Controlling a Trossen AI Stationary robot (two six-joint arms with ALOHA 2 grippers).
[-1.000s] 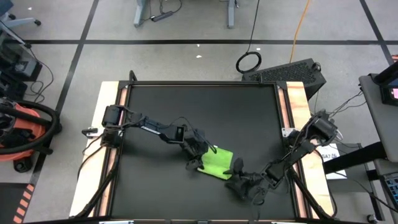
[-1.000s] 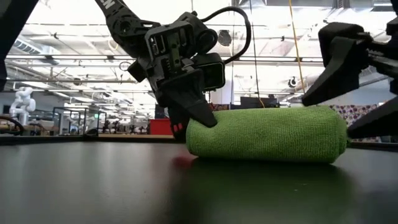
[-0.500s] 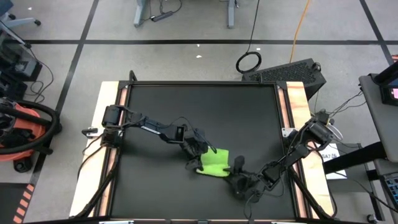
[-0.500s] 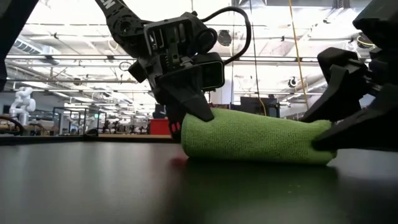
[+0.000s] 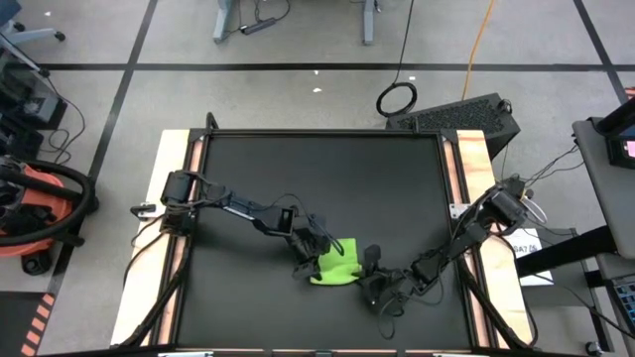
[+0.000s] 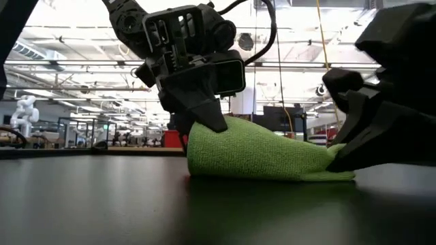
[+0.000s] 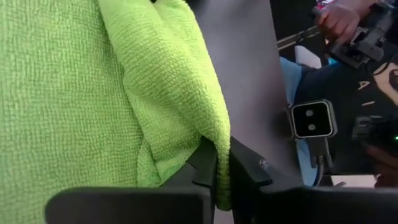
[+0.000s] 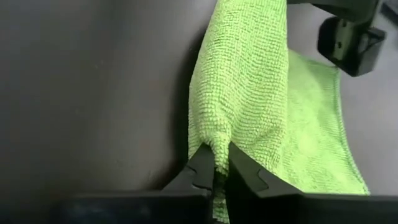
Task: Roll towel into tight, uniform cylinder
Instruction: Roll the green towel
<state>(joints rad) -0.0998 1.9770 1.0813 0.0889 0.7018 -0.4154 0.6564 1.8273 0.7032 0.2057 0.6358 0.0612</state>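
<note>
Green towel [image 6: 259, 153] ends hidden inside both pinching claws.

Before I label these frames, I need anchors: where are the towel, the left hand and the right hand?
towel [image 6: 259, 155]: low view, middle of the green roll.
left hand [image 7: 222, 163]: left wrist view, between fingertips pinching the towel's edge.
right hand [image 8: 217, 167]: right wrist view, between fingertips pinching the towel's end.

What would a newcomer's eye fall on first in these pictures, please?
The bright green towel stands out, lying rolled on the black table mat toward its near edge. The left gripper is shut on one end of it and the right gripper is shut on the other. In the low view the roll looks thicker at the left gripper's end.
</note>
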